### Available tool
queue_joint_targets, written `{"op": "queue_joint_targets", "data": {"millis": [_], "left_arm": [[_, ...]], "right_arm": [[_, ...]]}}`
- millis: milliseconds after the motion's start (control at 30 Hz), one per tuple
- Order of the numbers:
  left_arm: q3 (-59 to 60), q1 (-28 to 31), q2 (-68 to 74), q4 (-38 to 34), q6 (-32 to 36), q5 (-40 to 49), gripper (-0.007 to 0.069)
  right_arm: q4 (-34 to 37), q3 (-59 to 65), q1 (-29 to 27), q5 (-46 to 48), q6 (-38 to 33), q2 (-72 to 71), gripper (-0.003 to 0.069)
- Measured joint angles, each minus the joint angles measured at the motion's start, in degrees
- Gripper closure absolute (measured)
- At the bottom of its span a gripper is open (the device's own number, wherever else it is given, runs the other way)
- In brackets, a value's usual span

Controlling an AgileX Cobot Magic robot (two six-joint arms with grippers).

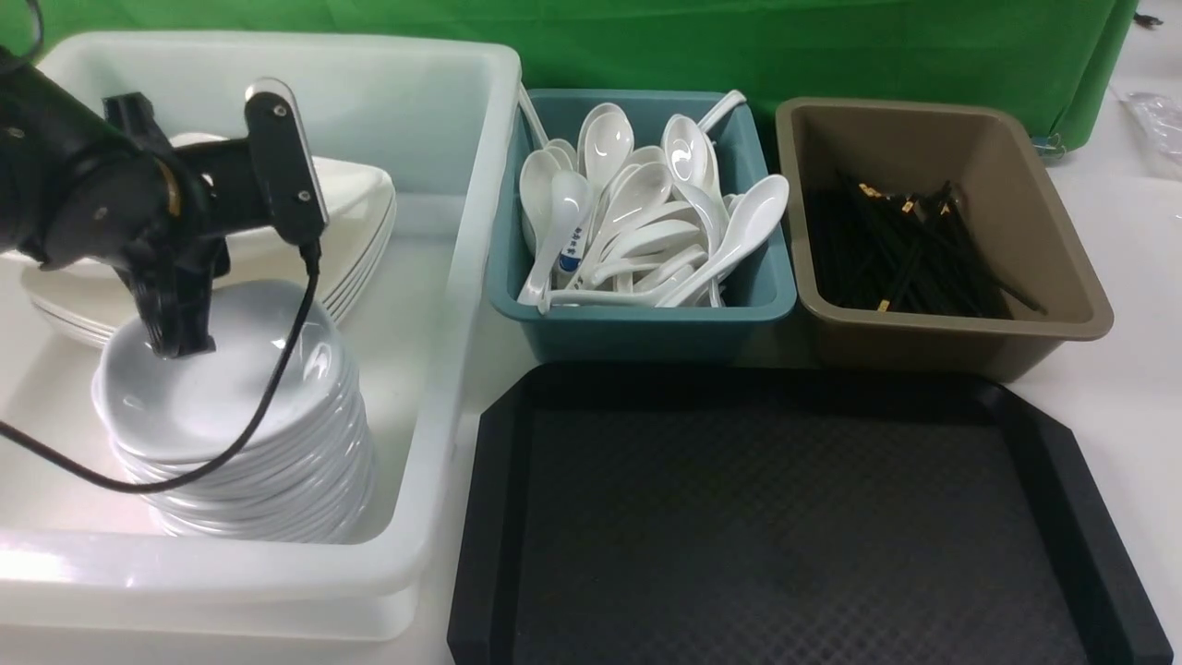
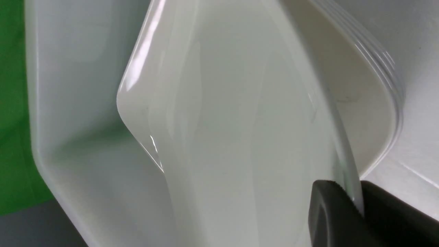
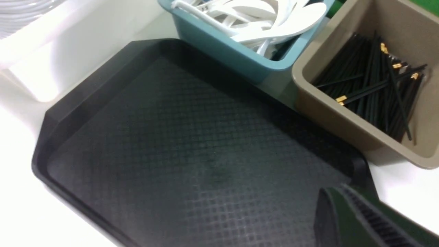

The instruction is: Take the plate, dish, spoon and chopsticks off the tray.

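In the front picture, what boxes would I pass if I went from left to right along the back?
white tub → teal tub full of spoons → brown tub full of chopsticks

One white spoon (image 1: pixel 557 242) in the teal tub (image 1: pixel 646 331) carries a small blue printed mark (image 1: pixel 570 251) on its handle, too small to read. No other lettering is legible.
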Motion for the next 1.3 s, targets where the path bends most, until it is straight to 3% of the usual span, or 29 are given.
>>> {"op": "queue_joint_targets", "data": {"millis": [200,267,400,533,700,1000,1100,1167,1300], "left_arm": [[-0.1,0.2,1.4,1.4,-1.7,-3.0,0.05],[-0.1,0.3,1.5,1.6,-2.2,-3.9,0.0387],[-0.3,0.4,1.5,1.6,-3.6,-4.0,0.0241],[-0.5,0.5,1.5,0.3,-4.2,-4.0,0.0124],[-0.5,0.6,0.9,-2.6,-4.2,-3.4,0.0049],[-0.5,0.6,-4.5,-7.9,-4.4,-2.6,0.0038],[-0.5,0.6,-11.1,-23.6,-8.0,-1.0,0.0067],[-0.5,0.6,-15.2,-33.8,-10.9,0.0,0.013],[0.2,0.6,-23.9,-48.0,-11.6,2.3,0.033]], "right_arm": [[2.4,0.0,0.0,0.0,-1.4,0.0,0.0637],[3.1,0.0,0.0,0.0,-1.6,0.0,0.0637],[3.4,0.0,0.0,0.1,-1.7,0.0,0.0637],[4.0,0.0,0.0,0.4,-1.7,0.0,0.0637],[4.4,0.0,0.0,1.6,-1.7,0.0,0.0637],[4.7,0.0,0.0,1.7,-1.7,0.0,0.0637],[4.7,0.0,0.0,1.7,-1.8,0.0,0.0637],[4.8,0.0,0.0,1.8,-1.9,0.0,0.0637],[4.8,0.0,0.0,1.8,-1.9,0.0,0.0637]]}}
